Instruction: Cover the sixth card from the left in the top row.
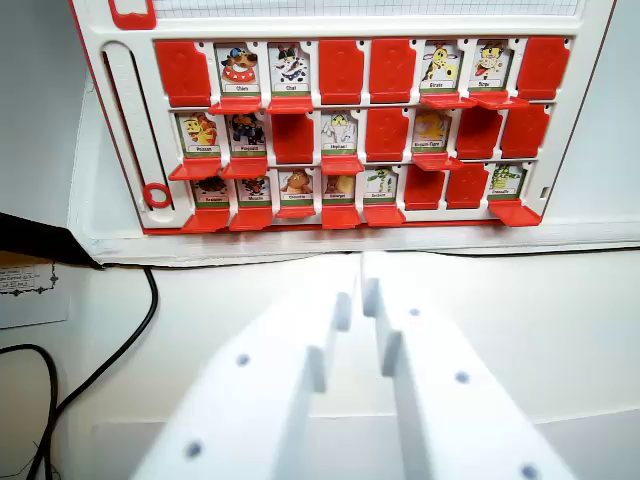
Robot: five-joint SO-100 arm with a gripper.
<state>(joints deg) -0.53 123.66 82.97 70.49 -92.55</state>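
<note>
Pincer (358, 272) below game board (350, 222) edge

A hobby or lab workspace, by the look of it: a plain white bench (560, 330) carries a red-and-white guessing-game board (350, 120) across the frame's top, and black cables (120, 350) trail at lower left beside a printed paper label (30, 290).
</note>
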